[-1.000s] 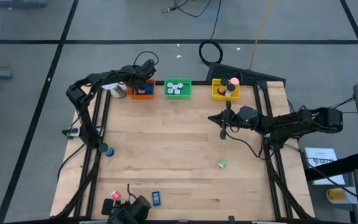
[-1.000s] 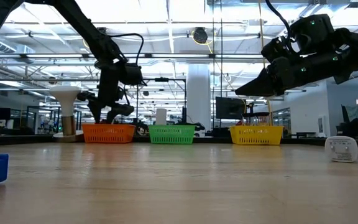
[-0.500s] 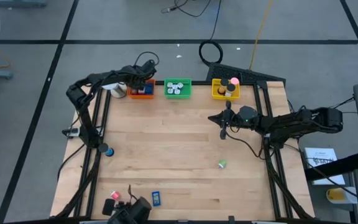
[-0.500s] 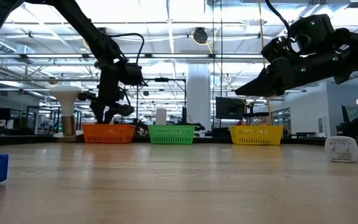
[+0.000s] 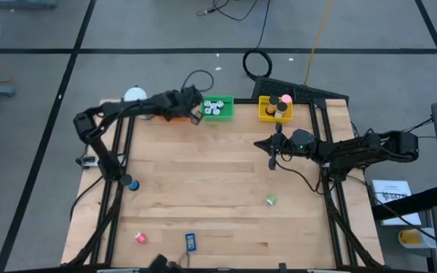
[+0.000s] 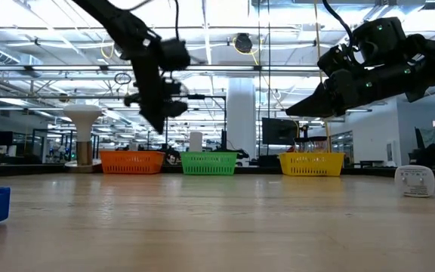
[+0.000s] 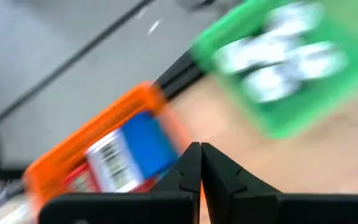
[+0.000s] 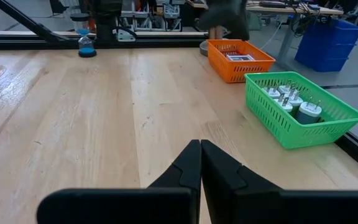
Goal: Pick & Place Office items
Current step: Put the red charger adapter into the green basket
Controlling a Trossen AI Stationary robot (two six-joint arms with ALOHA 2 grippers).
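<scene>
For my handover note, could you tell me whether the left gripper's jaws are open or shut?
Shut and empty: the left gripper shows its jaws pressed together, nothing between them.

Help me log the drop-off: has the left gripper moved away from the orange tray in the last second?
Yes. The left gripper has shifted from over the orange tray toward the green tray, and risen, fingers shut.

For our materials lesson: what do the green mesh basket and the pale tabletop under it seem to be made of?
Green mesh basket: looks like moulded plastic, judging by its uniform bright colour and the regular grid of holes in its walls. Pale tabletop: looks like wood, smooth and slightly glossy, with plank seams and grain lines; solid or veneer cannot be told.
</scene>
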